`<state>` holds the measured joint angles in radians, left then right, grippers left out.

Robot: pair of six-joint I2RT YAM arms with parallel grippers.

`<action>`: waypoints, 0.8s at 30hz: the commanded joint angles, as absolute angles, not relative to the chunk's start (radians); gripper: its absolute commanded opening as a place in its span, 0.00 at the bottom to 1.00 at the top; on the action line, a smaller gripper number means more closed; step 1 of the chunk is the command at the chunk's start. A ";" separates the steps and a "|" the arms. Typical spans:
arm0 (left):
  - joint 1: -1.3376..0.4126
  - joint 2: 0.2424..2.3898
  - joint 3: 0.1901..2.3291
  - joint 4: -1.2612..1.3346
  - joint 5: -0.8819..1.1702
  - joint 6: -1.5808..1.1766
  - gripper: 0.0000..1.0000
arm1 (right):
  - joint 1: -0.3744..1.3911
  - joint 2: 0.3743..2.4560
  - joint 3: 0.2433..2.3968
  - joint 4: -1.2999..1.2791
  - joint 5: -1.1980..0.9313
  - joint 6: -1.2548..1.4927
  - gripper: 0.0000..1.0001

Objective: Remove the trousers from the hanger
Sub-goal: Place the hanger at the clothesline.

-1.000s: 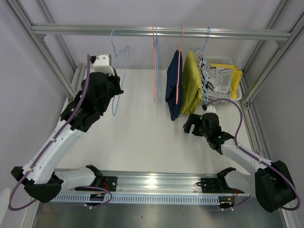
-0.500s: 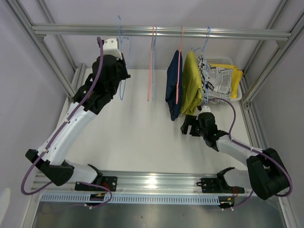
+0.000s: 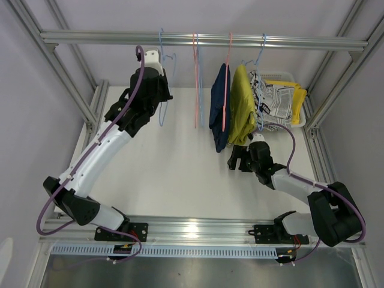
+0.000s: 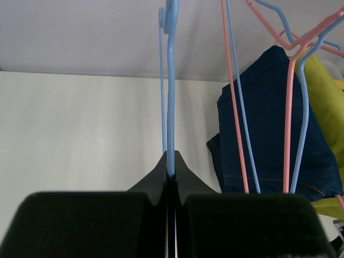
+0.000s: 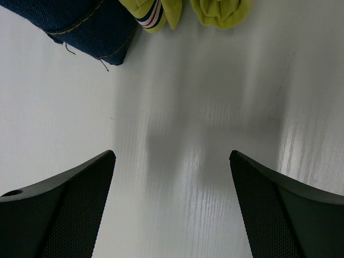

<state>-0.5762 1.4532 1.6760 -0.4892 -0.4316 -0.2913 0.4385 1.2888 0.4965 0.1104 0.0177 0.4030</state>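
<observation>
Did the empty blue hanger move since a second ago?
Yes. The blue hanger has shifted right along the metal rail, closer to the pink hanger, and sits a little higher.

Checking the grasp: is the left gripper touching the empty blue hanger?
Touching. The left wrist view shows the left gripper shut on the empty blue hanger, wire pinched between its fingertips.

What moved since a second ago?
The left gripper, shut on the empty blue hanger, carried it right, toward the pink hanger. The right gripper, open, edged slightly left. The navy trousers and mustard trousers hang as before.
</observation>
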 commanded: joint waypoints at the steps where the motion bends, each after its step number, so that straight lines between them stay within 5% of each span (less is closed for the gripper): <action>1: -0.589 1.463 1.727 -0.480 -0.411 -0.327 0.01 | 0.437 1.296 0.534 0.160 0.021 0.383 0.92; 24: -0.729 1.585 1.807 -0.509 -0.452 -0.344 0.00 | 0.439 1.316 0.537 0.173 0.014 0.388 0.92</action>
<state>-0.7071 1.5768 1.7519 -0.4831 -0.4431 -0.3496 0.4385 1.3056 0.4988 0.1261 0.0105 0.3981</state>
